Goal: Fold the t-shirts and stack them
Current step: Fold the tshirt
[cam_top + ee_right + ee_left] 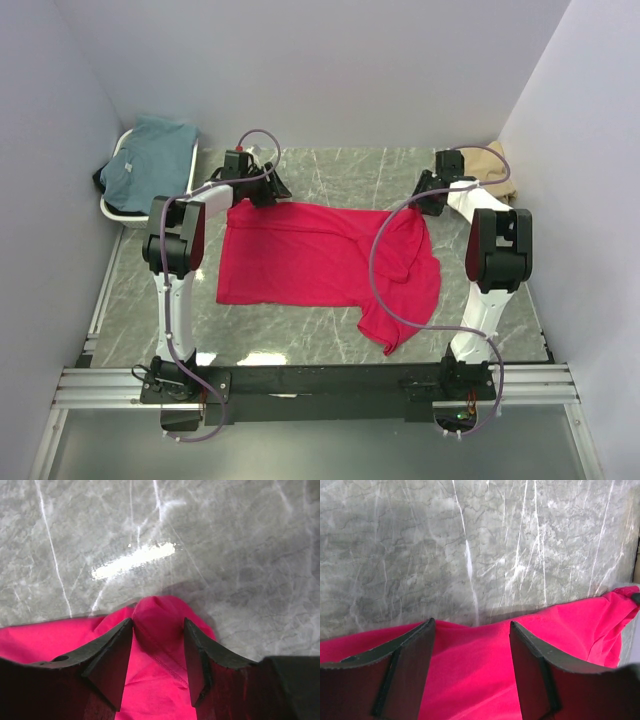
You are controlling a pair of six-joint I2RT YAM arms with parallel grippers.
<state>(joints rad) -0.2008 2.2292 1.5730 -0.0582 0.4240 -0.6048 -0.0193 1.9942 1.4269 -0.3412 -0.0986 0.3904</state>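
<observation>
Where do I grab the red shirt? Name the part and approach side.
Probably grip the red t-shirt at its far edge, one corner per arm, coming down from above. It lies mostly flat, so only the edge offers cloth to pinch. The left gripper and right gripper straddle it, open.

Cams: overhead plus two wrist
Overhead looks down from near side; wrist cams close-in, both on red t-shirt (310, 255) far edge.

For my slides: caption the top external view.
Left gripper and right gripper, both open, at the far edge of the red t-shirt; teal t-shirt and tan t-shirt lie behind.
</observation>
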